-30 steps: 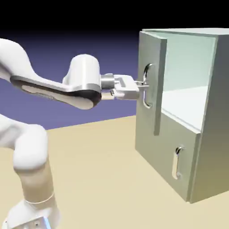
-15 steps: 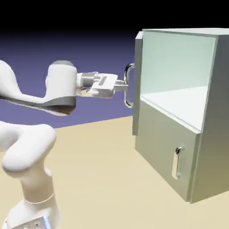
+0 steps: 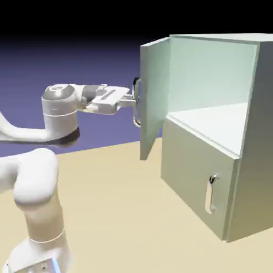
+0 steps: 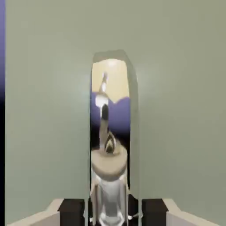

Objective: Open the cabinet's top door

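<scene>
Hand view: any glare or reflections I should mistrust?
Hand view: the shiny silver bar handle mirrors tan, blue-violet and pale arm-like shapes; soft bright patches flank it on the grey-green door panel. Exterior view: the white arm looks washed out in places.

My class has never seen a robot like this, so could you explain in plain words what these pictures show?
The machine is a white robot arm in a computer simulation, beside a grey-green cabinet on a tan surface. The exterior view comes from a camera standing apart from the robot. The hand view comes from a camera on the robot's hand, looking along its two fingers, whose dark tips show at the bottom.

Between those tips is the shiny handle of the top door; the fingers look closed on it. That door stands partly open, while the lower door, with its smaller handle, is shut.
</scene>
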`<state>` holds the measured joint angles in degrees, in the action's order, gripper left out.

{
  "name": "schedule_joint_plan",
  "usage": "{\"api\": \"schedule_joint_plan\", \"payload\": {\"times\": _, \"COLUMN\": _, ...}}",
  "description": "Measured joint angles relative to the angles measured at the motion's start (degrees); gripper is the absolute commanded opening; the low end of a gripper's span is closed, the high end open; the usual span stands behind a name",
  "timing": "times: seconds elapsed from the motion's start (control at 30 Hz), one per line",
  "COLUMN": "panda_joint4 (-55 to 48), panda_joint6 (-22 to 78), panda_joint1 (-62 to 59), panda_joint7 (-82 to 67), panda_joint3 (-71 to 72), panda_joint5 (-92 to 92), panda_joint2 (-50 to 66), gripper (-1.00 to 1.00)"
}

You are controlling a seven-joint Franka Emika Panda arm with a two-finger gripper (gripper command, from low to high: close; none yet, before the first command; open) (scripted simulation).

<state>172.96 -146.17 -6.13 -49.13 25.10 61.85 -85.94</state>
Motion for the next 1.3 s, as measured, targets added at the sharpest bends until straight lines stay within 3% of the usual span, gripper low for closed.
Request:
{"api": "schedule_joint_plan", "payload": {"times": 0.27, "panda_joint4": -4.1, "panda_joint6": 20.0, "panda_joint1": 8.4, "panda_joint7": -2.8, "panda_joint3": 13.5, "panda_joint5": -14.7, "panda_joint2": -1.0, "gripper": -1.0}}
{"api": "schedule_joint_plan", "payload": {"times": 0.5, "panda_joint4": -14.1, "panda_joint6": 37.4, "panda_joint1": 7.6, "panda_joint7": -3.2, "panda_joint3": 26.5, "panda_joint5": -25.9, "panda_joint2": 2.2, "gripper": -1.0}}
{"api": "schedule_joint_plan", "payload": {"times": 1.3, "panda_joint4": -63.8, "panda_joint6": 82.0, "panda_joint1": -26.7, "panda_joint7": -8.1, "panda_joint3": 49.1, "panda_joint5": -41.0, "panda_joint2": 6.5, "gripper": -1.0}}
